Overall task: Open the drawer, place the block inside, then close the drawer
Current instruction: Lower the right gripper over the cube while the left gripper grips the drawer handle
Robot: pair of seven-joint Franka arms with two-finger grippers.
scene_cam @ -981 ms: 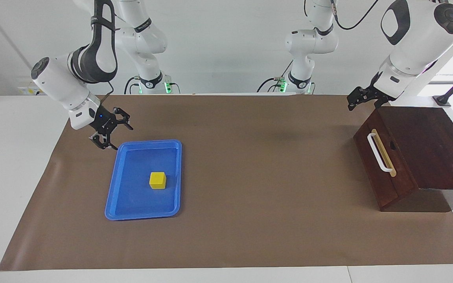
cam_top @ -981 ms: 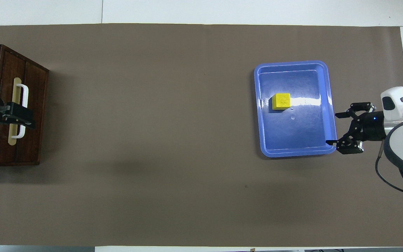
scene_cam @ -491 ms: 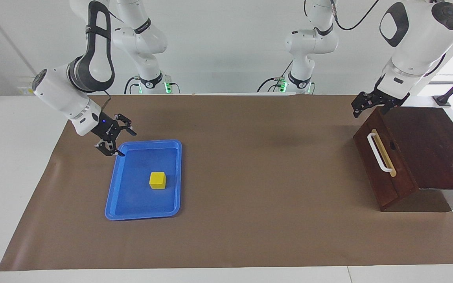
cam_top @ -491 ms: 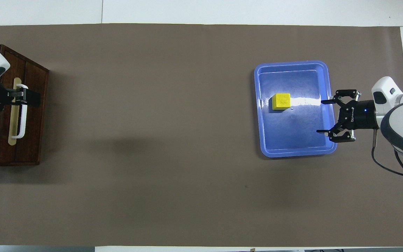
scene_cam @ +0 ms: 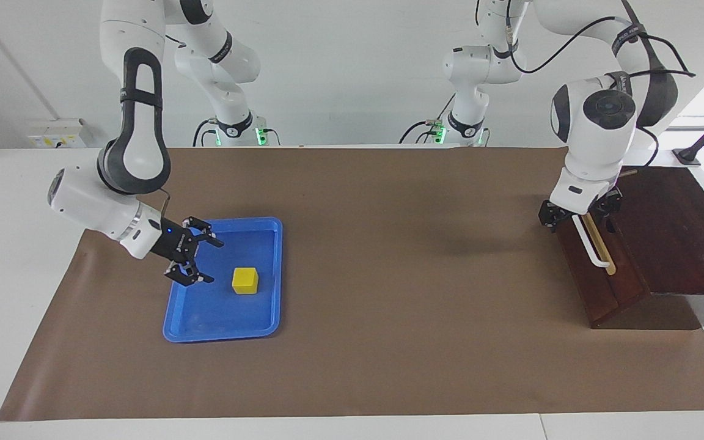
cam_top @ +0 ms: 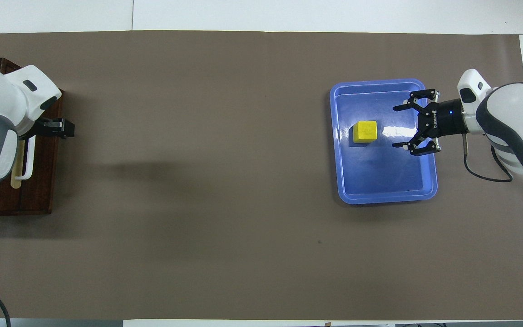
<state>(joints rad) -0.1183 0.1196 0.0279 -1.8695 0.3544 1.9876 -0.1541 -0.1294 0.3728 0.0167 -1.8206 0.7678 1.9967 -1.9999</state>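
Note:
The block (scene_cam: 245, 280) is a small yellow cube lying in the blue tray (scene_cam: 223, 335); in the overhead view the block (cam_top: 365, 131) sits in the tray (cam_top: 384, 197) too. My right gripper (scene_cam: 216, 263) is open and low over the tray, beside the block on the right arm's side, a short gap away; it also shows in the overhead view (cam_top: 395, 127). The dark wooden drawer (scene_cam: 602, 287) is closed. My left gripper (scene_cam: 579, 214) is above the white handle (scene_cam: 593, 247); it also shows in the overhead view (cam_top: 57, 128).
The wooden box (scene_cam: 682, 232) stands at the left arm's end of the table, its drawer front facing the middle. A brown mat (scene_cam: 401, 275) covers the table between the tray and the box.
My right gripper moved from the tray's corner nearer the robots to over the tray beside the block. My left gripper came down from over the box's corner to above the handle.

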